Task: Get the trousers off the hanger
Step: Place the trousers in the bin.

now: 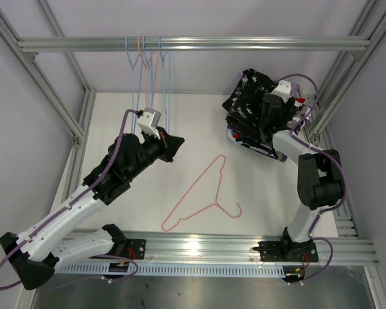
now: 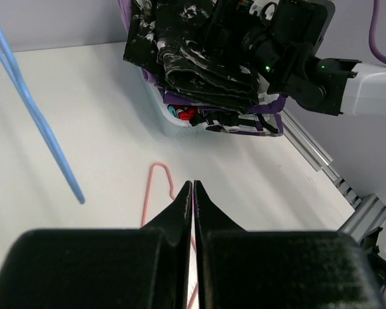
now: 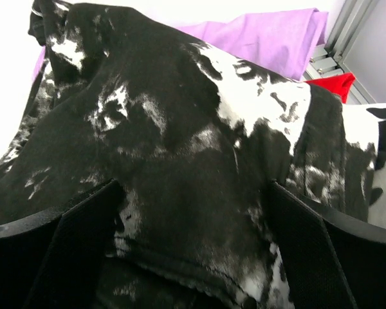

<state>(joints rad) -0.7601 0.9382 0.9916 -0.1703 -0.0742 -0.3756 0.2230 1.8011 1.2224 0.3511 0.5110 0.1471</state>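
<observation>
Right gripper: jaws spread wide, straddling the black-and-white trousers that top the folded pile at the right rear of the table. Left gripper: jaws pressed together, holding nothing, near the pink hanger lying flat mid-table.

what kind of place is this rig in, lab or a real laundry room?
Most likely a lab test cell, not a home: bare aluminium frame all round, a plain white table, and wire hangers hooked on the frame's top bar as props.
</observation>
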